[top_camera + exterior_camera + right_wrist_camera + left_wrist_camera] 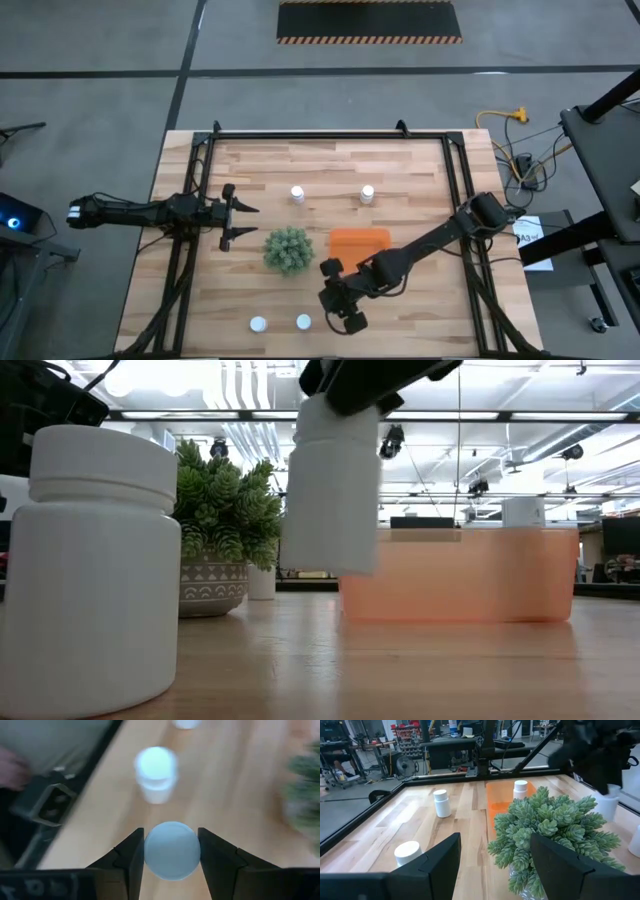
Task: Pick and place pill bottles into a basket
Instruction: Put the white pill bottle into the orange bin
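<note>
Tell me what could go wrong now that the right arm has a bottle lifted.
The right gripper pinches the lifted bottle only at its round cap, so it may swing or slip out on the way. The plant stands right beside the basket, so a wide approach could brush it. Two bottles near the table's front edge could be knocked.

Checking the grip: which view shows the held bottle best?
The right wrist view: the bottle's cap sits between the right jaws. The low view shows its side lifted off the table; the high view hides it; left wrist shows nothing clear.
</note>
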Robot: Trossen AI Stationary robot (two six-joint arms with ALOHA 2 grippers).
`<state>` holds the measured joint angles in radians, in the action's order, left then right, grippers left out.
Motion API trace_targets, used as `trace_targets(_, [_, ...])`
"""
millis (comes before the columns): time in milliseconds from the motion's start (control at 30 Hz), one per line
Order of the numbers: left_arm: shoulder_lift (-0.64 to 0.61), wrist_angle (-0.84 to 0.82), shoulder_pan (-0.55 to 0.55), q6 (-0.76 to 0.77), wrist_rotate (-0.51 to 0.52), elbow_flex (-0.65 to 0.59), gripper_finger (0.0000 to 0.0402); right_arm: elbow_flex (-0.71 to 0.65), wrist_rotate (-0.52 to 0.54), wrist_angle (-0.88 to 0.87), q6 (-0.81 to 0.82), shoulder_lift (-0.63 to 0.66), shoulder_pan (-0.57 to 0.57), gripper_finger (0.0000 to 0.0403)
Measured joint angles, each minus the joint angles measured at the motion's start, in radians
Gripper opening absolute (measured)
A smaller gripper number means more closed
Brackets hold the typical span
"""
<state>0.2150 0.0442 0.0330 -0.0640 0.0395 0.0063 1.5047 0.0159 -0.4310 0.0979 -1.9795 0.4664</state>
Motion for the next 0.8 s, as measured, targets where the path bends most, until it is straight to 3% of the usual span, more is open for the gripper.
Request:
trace_targets(167, [0.0, -0.001, 0.0, 0.0, 0.0, 0.0, 0.0221, -0.004, 0.061, -0.096, 0.018, 0.042, 0.001, 0.0146])
trace_targets(467, [0.001, -0.001, 0.0, 0.0, 0.0, 0.0, 0.0221, -0.08, 0.283, -0.113, 0.043, 0.177, 0.039, 0.0146])
trace_targets(800, [0.0, 0.0, 0.0, 0.0, 0.0, 0.0, 0.0221, -0.345, 0.354, -0.021, 0.123, 0.417, 0.04, 0.0146])
